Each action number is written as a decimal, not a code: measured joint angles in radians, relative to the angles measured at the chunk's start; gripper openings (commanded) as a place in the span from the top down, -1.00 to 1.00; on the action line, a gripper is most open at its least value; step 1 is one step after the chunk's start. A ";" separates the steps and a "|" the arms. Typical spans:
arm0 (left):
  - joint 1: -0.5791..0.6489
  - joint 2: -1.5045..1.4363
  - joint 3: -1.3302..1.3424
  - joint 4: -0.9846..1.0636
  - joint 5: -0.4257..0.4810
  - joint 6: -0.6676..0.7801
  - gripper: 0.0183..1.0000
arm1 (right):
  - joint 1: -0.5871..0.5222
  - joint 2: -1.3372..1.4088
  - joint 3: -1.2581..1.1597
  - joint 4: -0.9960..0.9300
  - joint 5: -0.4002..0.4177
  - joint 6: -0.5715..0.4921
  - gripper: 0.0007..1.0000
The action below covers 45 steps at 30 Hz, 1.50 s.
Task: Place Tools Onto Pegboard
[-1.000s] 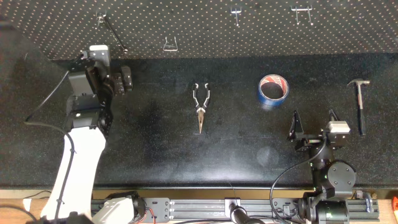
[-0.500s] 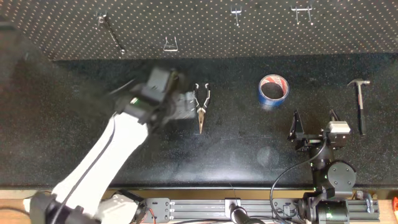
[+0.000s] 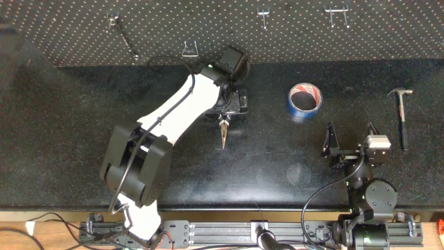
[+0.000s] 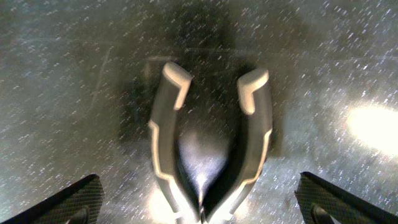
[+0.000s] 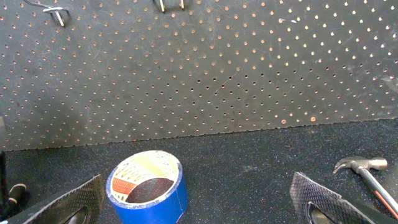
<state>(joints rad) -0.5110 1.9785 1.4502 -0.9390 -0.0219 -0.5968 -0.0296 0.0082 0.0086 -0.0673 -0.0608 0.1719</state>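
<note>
From above, the left gripper (image 3: 232,103) hid the handles of the pliers (image 3: 223,135), and just their nose showed. In the left wrist view the pliers were blurred, their nose cut off at the picture's edge. Well right of the pliers, the hammer (image 5: 359,165) lost its handle end to the right wrist view's edge.

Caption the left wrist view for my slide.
Open left gripper hovers over the pliers lying on the black mat.
</note>
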 measured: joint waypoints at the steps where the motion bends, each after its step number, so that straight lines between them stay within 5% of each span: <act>1: -0.008 0.010 0.000 0.024 0.000 -0.005 -1.00 | 0.000 0.000 0.000 0.000 0.000 0.000 -0.95; 30: -0.010 0.060 0.000 0.118 -0.049 -0.011 -1.00 | 0.000 0.000 0.000 0.000 0.000 0.000 -0.95; 31: -0.010 0.060 0.000 0.119 -0.049 -0.011 -0.88 | 0.000 0.000 0.000 0.000 0.000 0.000 -0.95; 33: -0.010 0.060 0.000 0.132 -0.049 -0.012 -0.33 | 0.000 0.000 0.000 0.000 0.000 0.000 -0.95; 36: -0.010 0.060 0.000 0.136 -0.049 -0.018 -0.04 | 0.000 0.000 0.000 0.000 0.000 0.000 -0.95; 45: -0.010 0.060 0.004 0.136 -0.049 -0.018 0.00 | 0.000 0.000 0.000 0.000 0.000 0.000 -0.95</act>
<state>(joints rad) -0.5209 2.0384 1.4540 -0.8032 -0.0708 -0.6147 -0.0296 0.0082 0.0086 -0.0673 -0.0608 0.1719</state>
